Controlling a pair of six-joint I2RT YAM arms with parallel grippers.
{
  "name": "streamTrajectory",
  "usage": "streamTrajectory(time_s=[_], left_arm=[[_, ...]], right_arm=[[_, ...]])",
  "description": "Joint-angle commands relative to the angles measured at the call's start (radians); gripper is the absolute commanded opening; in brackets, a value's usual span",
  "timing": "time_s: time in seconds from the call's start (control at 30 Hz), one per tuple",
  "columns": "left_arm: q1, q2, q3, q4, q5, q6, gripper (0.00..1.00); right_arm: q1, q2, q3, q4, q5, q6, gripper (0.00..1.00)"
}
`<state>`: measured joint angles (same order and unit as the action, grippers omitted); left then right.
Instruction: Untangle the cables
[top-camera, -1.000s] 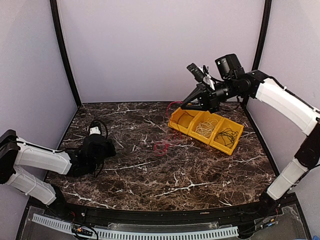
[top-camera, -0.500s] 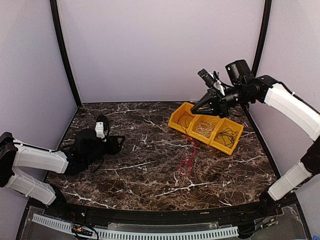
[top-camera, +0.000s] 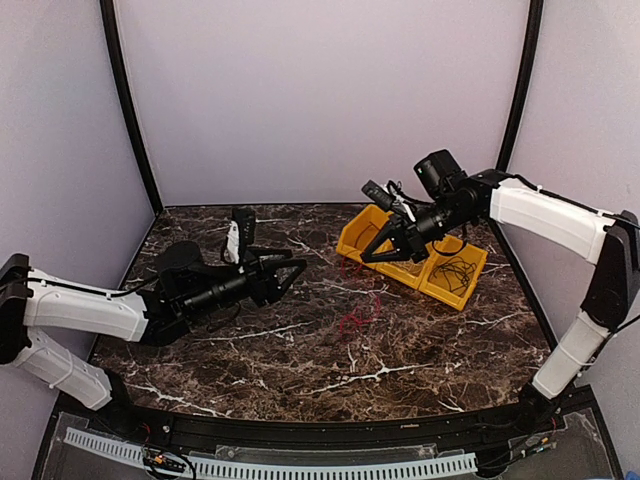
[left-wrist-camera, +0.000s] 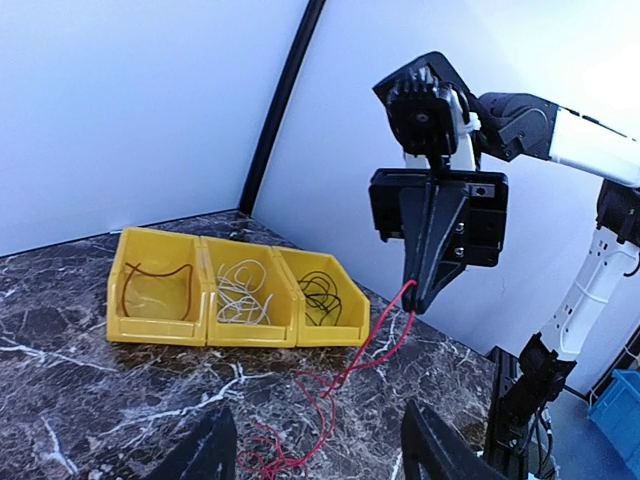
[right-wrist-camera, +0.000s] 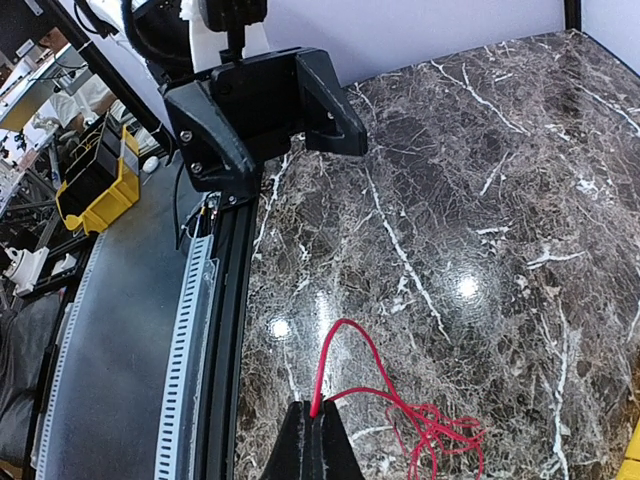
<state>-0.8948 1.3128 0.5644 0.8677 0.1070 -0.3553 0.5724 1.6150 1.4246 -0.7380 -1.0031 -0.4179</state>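
1. Half a second ago the right gripper (top-camera: 368, 257) hung high over the yellow bins (left-wrist-camera: 150, 328). Now it sits lower and further left, in front of the leftmost bin.
2. The left arm has stretched out across the table (top-camera: 250, 350), bringing the left gripper (top-camera: 292, 277) much nearer the middle. Its fingers are spread wide with nothing between them.
3. The tangle of red cable (top-camera: 358, 318) hanging in the air has shifted a little to the left.
4. The right gripper's fingers are pressed together on the red cable. In the right wrist view the strand leaves the fingertips, arches up, and drops back down to the tangle.
5. From the pinch point the red cable hangs slack above the table, most of it in a loose tangle just below and in front of the right gripper, near the bins.
6. The tangle hangs between the two grippers. The left gripper points toward it but is apart from it.
7. In the left wrist view the white cable (left-wrist-camera: 240, 298) lies in the middle bin and the black cable (left-wrist-camera: 318, 290) in the bin to its right.
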Motion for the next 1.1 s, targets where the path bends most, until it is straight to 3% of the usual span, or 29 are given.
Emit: streamTrajectory(time_s=[0.0, 0.27, 0.6, 0.87, 1.07], left_arm=[[-0.033, 0.089, 0.079, 0.072, 0.057, 0.036, 0.58], [-0.061, 0.268, 0.253, 0.009, 0.054, 0.056, 0.53], [-0.061, 0.372, 0.291, 0.025, -0.069, 0.031, 0.39], [-0.061, 0.459, 0.309, 0.218, 0.025, 0.026, 0.44], [-0.063, 0.428, 0.247, 0.286, 0.056, 0.014, 0.47]], right_arm=[[0.034, 0.022, 0.016, 0.029, 0.000, 0.020, 0.00], [0.068, 0.035, 0.034, 0.028, -0.004, 0.029, 0.00], [0.076, 0.006, 0.047, 0.003, -0.077, 0.023, 0.00], [0.076, -0.001, 0.050, -0.003, -0.072, 0.021, 0.00], [0.076, -0.003, 0.036, 0.006, -0.036, 0.019, 0.00]])
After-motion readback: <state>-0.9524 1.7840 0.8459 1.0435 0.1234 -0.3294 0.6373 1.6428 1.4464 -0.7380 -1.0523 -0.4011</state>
